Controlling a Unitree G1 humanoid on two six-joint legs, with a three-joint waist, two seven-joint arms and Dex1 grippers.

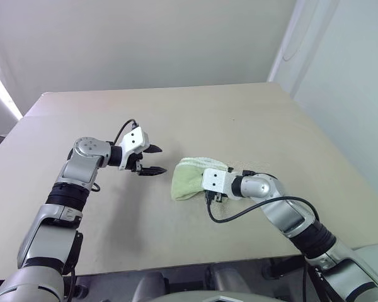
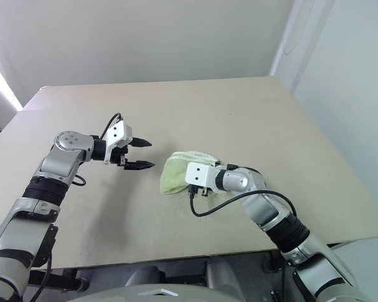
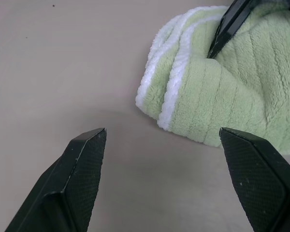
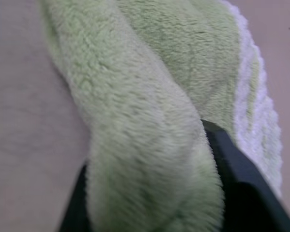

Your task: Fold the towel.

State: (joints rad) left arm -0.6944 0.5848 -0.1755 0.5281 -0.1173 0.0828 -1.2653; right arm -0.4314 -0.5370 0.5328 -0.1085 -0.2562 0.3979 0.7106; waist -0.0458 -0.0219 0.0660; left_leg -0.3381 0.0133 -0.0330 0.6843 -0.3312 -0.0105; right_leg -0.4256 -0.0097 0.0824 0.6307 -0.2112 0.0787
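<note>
The towel (image 1: 190,180) lies bunched on the table (image 1: 239,119), nearer the front edge than the back and a little right of the middle, its white trim toward the back. The right gripper (image 4: 154,193) has its fingers closed on a thick fold of the towel, one black finger (image 4: 237,179) on each side of the green pile. The left gripper (image 1: 152,160) hovers just beside the towel on its left, fingers spread wide and holding nothing, pointing at the trimmed corner.
</note>
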